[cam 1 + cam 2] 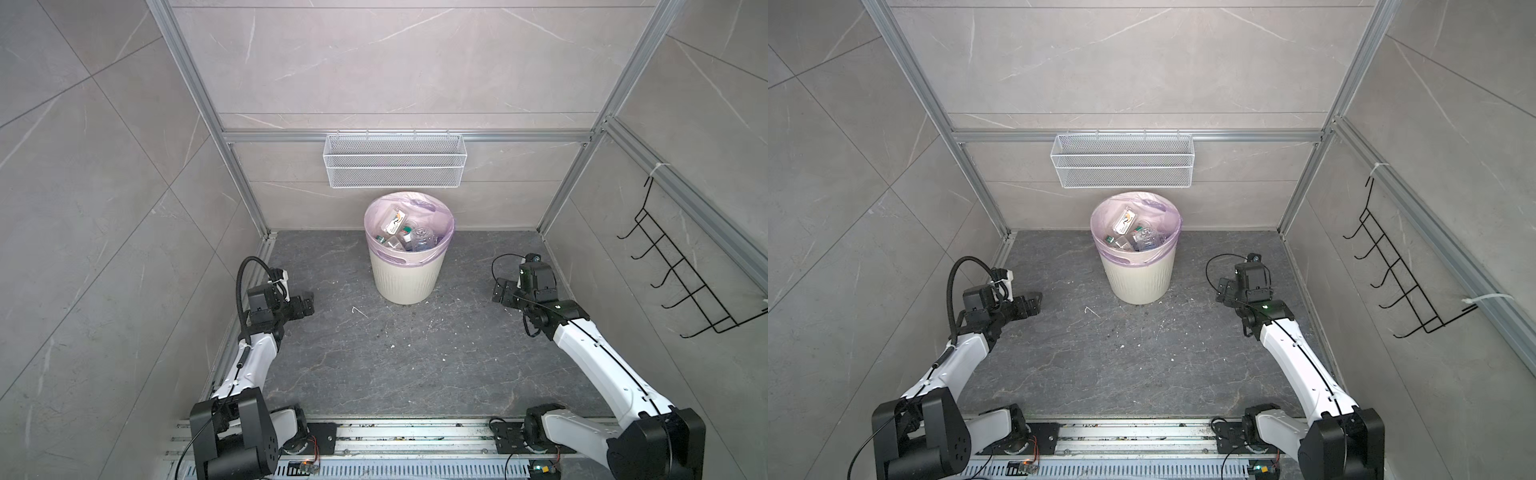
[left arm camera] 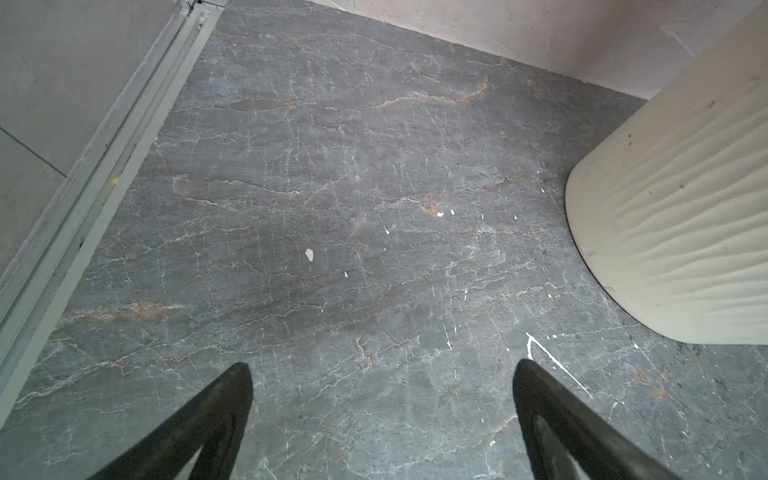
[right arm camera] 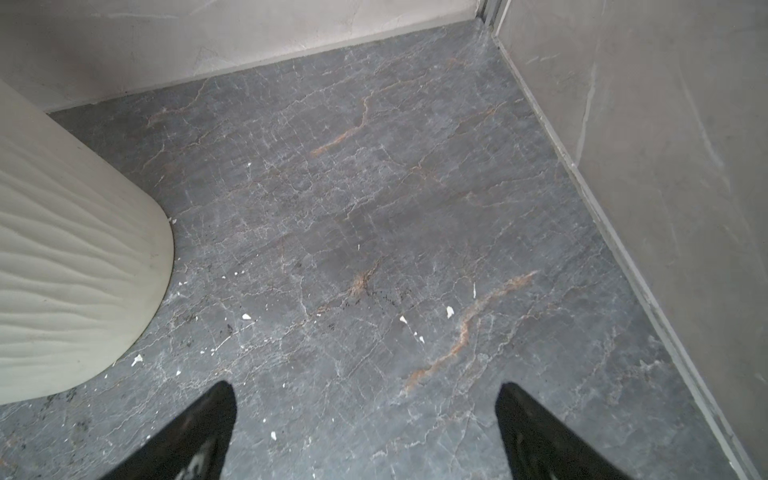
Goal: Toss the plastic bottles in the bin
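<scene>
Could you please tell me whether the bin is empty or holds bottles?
It holds bottles: in both top views, several lie piled inside the bin, below its rim.

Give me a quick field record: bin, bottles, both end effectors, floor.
bin: cream ribbed wastebasket, lilac liner, upright near back wall
plastic bottles: piled inside bin; none visible on floor
left end effector: open, empty, beside bin
right end effector: open, empty, other side of bin
floor: dark marble, white flecks
wire mesh basket: hung on back wall above bin
</scene>
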Controlling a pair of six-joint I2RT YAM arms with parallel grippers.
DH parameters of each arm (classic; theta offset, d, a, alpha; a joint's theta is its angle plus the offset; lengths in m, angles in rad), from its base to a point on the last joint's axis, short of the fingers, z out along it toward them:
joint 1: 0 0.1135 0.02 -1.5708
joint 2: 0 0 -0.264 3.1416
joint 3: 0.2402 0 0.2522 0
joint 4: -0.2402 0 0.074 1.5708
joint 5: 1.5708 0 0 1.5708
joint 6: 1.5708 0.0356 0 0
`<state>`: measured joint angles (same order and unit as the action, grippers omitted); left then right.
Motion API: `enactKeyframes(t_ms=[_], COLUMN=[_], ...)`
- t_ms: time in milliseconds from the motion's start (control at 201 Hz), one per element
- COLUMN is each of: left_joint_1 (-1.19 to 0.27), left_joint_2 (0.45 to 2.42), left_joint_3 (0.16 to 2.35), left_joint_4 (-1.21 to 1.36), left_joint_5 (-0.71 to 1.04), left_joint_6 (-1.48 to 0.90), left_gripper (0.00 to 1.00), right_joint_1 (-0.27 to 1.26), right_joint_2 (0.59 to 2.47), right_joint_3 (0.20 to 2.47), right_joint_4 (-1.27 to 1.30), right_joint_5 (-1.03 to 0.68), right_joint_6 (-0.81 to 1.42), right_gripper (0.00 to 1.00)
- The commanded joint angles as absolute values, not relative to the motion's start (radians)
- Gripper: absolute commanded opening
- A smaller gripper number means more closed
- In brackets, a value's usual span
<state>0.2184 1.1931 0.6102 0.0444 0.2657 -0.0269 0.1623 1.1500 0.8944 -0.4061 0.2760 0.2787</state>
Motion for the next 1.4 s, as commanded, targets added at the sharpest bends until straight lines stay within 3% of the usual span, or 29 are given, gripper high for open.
enactKeyframes(t_ms=[0, 951, 1394], left_joint_1=[0.227, 0.245, 0.242], left_joint_2=[1.210, 1.468, 1.439], left_joint_3=[0.604, 0.451, 0.358], left_joint_4=[0.170, 0.683, 0.825], left_joint_5=[0.285, 0.383, 0.366], left_joint_6=[-0.038, -0.069, -0.067], left_gripper=[1.00, 1.00, 1.00], right_joint_1=[0.158, 0.154, 0.152], right_joint_2=[1.143, 1.334, 1.469], right_joint_3=[0.875, 0.489, 0.384], right_joint_4=[-0.308, 0.481, 0.792], right_joint_5=[0.320, 0.251, 0.130], right_joint_6=[0.235, -0.010, -0.033], right_gripper=[1.00, 1.00, 1.00])
